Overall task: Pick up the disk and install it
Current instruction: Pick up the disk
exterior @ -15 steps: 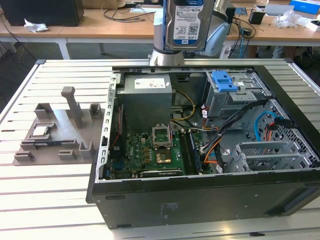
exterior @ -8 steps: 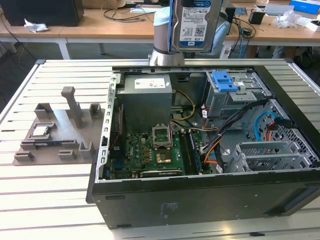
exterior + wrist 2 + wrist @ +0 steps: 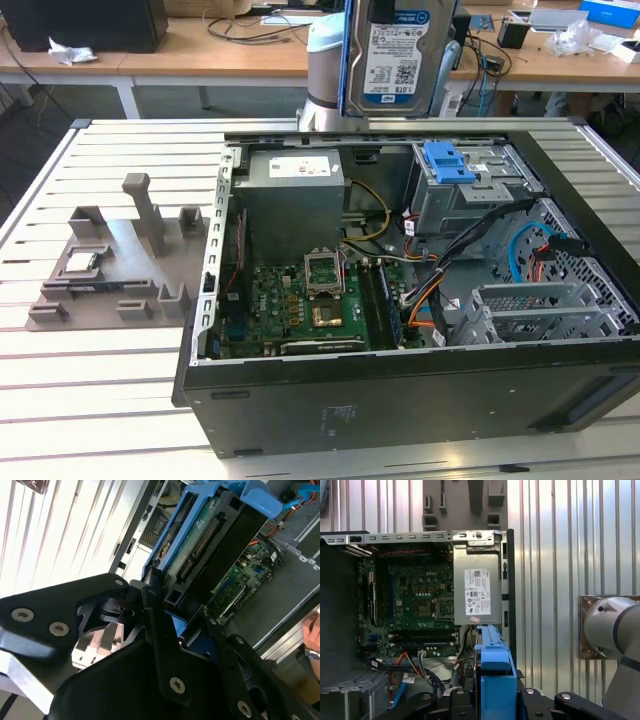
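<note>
- Grey fixture tray (image 3: 110,262) bearing a small square chip (image 3: 80,263): well away from the gripper, toward the exterior view's left.
- Open computer case (image 3: 400,400), power supply (image 3: 290,190): below the gripper.
- Disk (image 3: 395,55): upright, held clear above the case; gripper (image 3: 170,610) clamped tight on its blue frame.
- Drive cage (image 3: 480,200), blue bracket (image 3: 448,162): below, slightly aside.
- Step, as judged: carry, with pickup done. Installing calls for lining the frame up with a free bay.
</note>
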Robot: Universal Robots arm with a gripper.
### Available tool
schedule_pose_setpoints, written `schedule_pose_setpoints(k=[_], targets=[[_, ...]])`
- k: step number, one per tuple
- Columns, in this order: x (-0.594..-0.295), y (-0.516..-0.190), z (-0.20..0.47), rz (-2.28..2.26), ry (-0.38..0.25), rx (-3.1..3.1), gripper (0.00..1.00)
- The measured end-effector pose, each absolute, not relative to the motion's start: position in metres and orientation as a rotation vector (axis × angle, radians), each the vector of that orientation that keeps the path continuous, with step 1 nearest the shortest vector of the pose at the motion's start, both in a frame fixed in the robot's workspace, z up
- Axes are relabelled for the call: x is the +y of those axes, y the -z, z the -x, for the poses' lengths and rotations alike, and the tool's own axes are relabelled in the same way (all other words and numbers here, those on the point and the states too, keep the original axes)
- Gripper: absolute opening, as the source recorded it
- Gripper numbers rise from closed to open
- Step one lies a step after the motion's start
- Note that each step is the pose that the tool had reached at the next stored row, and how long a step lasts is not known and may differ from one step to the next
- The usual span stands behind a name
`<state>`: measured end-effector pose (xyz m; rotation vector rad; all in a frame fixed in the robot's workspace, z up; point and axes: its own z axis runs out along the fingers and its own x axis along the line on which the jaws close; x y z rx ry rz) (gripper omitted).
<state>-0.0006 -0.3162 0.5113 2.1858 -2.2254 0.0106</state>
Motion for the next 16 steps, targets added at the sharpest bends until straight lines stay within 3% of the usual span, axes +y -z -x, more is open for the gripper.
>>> schedule_pose_setpoints(k=[16], targets=[[-0.341,-0.511,-0.002,-2.186,-0.011,-2.225,0.36]])
